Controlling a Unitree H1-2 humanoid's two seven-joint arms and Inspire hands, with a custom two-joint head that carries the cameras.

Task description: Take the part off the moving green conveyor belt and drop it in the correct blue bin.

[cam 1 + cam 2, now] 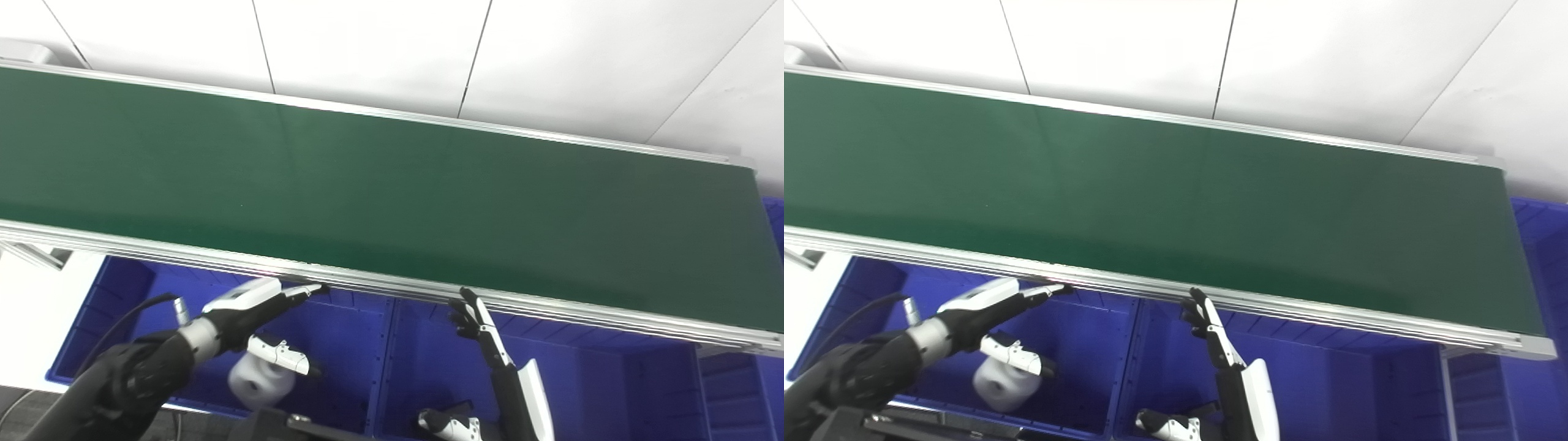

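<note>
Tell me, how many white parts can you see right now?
1. The white part lies in the left blue bin, just under the open left hand. The green belt carries none. More could hide in bin areas outside the picture.

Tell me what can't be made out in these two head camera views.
- White part in the left blue bin: the left hand hangs over it in both views, so whether it touches the bin floor is unclear.
- Right hand: palm cut off by the bottom edge.
- Far right blue bin: cut by the right edge and hidden behind the green conveyor belt.
</note>
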